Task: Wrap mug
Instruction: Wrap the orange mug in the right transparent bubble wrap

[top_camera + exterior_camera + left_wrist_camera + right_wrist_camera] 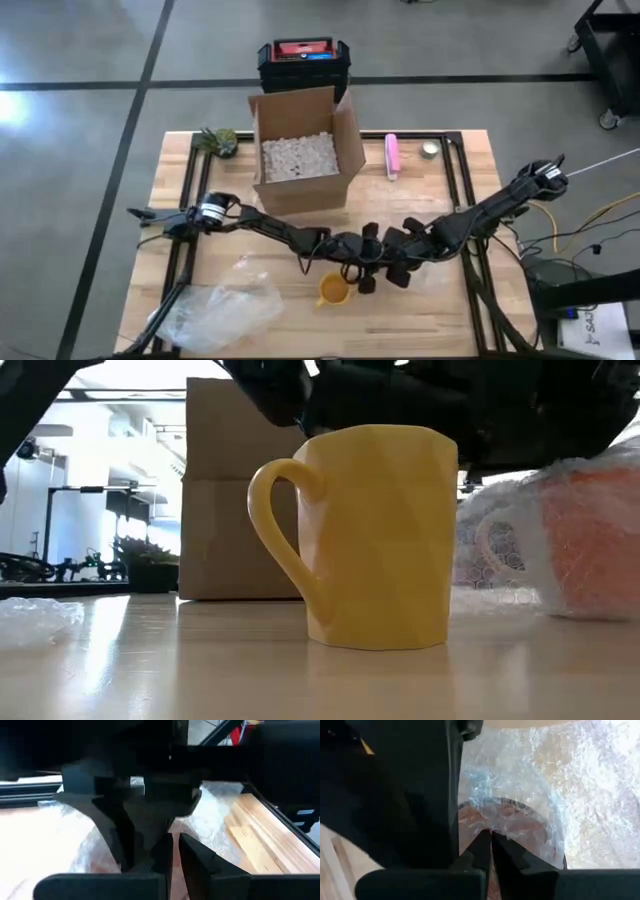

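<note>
Right hand (491, 851) pinches bubble wrap (530, 785) over orange mug (590, 545). Left hand (175, 852) nearly closed beside it, pinch unclear. Yellow mug (375, 535) upright on bench (440, 310) nearby.

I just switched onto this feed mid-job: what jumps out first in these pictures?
The yellow mug stands bare and upright at the table's front centre, filling the low view. Just behind it both arms meet: the left gripper and the right gripper are pinched on bubble wrap around an orange mug. A cardboard box of packing fill sits open at the back, and loose plastic film lies front left.
</note>
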Tool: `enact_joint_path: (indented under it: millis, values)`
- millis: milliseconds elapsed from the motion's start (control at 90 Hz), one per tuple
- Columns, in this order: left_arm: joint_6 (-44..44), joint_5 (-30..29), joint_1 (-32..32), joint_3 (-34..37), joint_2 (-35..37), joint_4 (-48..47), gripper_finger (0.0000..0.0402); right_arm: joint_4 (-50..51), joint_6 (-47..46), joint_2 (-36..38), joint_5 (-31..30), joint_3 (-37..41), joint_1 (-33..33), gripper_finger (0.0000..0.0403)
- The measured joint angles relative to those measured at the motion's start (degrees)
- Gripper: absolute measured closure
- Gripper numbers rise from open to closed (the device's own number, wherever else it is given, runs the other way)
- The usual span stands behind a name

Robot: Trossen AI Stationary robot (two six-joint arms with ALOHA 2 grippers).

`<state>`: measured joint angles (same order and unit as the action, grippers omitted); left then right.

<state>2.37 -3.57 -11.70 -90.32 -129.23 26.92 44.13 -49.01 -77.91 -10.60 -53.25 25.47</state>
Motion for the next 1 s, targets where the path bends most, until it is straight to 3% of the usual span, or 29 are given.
enact_joint_path:
  millis: [433,811,1000]
  values:
    - [0.59,1.73,0.48,-0.28,-2.31,-0.95,0.0382,3.06,1.35,-0.09,-0.30,-5.06,-0.05,0.0403]
    - [1.57,1.73,0.52,-0.16,-2.32,-1.64,0.0382,20.01,4.70,1.00,-5.49,-16.81,0.17,0.0403]
    - [1.60,1.73,0.52,-0.08,-2.19,-1.65,0.0382,20.80,4.86,3.45,-4.03,-15.95,3.16,0.0403]
